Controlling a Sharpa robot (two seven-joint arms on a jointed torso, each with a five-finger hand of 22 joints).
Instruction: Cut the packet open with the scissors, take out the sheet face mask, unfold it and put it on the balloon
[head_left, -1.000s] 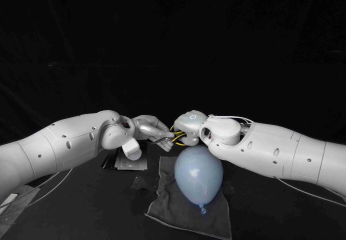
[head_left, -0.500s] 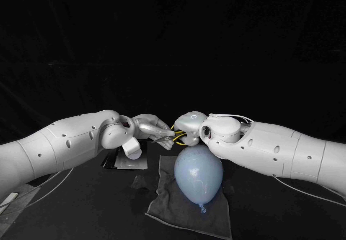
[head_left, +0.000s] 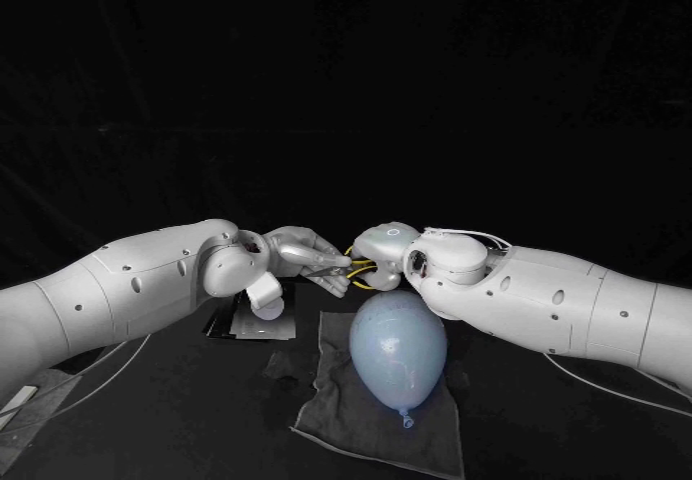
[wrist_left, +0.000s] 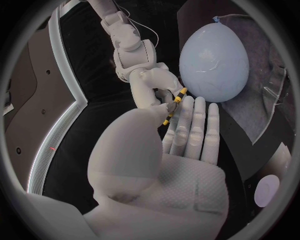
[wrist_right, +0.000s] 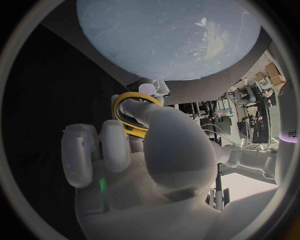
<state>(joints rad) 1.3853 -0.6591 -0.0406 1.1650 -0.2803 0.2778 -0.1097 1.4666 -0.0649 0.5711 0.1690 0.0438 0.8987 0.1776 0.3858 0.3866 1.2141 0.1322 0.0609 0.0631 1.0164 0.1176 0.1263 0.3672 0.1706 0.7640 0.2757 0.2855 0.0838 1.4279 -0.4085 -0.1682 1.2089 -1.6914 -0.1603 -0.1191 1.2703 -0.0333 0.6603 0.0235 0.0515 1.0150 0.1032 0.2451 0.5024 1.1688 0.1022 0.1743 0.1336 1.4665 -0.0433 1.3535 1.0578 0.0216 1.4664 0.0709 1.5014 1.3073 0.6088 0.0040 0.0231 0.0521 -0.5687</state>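
At the far left we see the packet (head_left: 234, 324), dark and shiny, flat on the counter (head_left: 173, 420), just below the left hand (head_left: 299, 254) in the head view. That hand's fingers (wrist_left: 197, 127) stretch straight, side by side. The scissors (head_left: 355, 272) meet it beside the thumb, but we cannot tell whether it grips them. The scissors, with yellow handles, span the gap between the two hands. The right hand (head_left: 381, 246) holds them, one finger hooked through a yellow loop. Under that hand lies the pale blue balloon (head_left: 397, 350) on a grey cloth (head_left: 361, 432), knot toward the robot, apart from the packet.
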